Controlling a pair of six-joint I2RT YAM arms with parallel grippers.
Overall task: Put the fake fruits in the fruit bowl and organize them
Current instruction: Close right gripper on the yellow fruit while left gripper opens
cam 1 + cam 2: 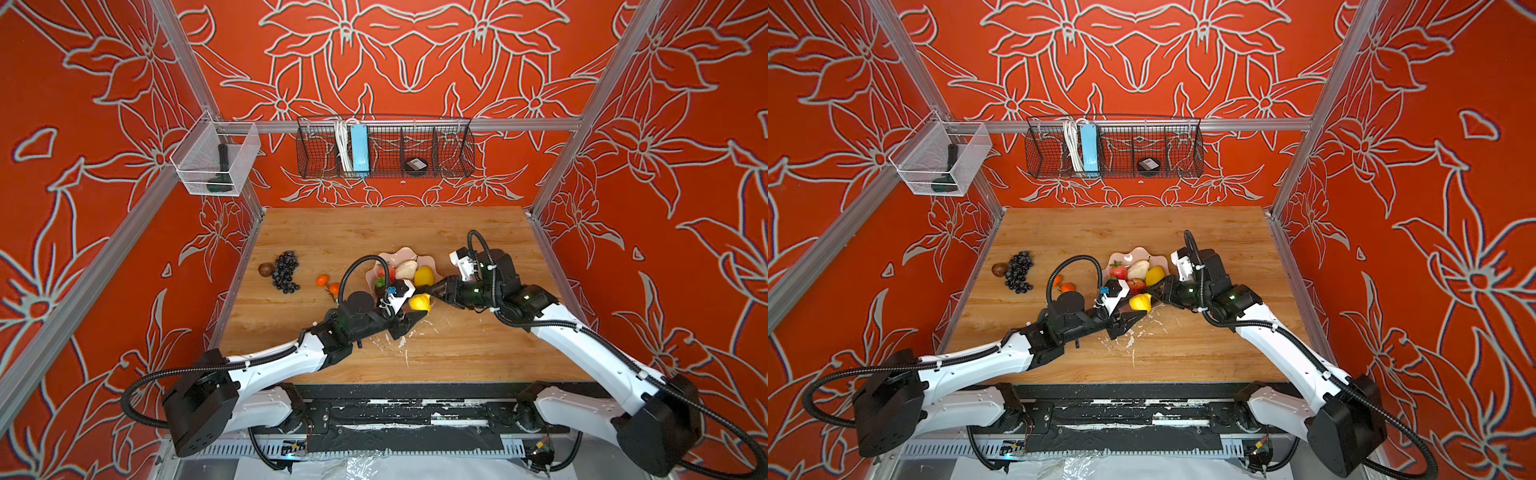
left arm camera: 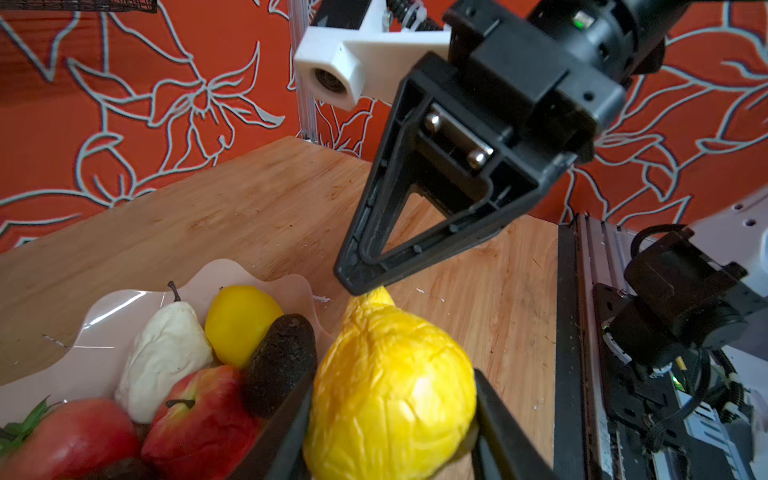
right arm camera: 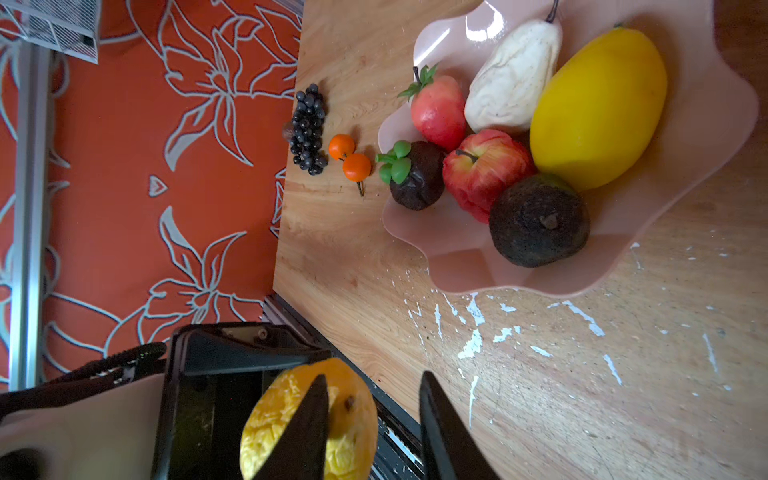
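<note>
Beside the bowl (image 3: 457, 253), at its near rim, our left hand (image 2: 392, 386) clamps the wrinkled lemon (image 1: 419, 302); our right hand (image 3: 372, 378), parted, sits at its tip. We see an avocado (image 3: 539, 220) crowding that rim; oranges (image 3: 356, 167) and grapes (image 3: 308, 129) lie left of the bowl.

A black wire basket (image 1: 453, 153) holds a blue power strip (image 1: 359, 151); a white mesh box (image 1: 193, 164) hangs nearby.
</note>
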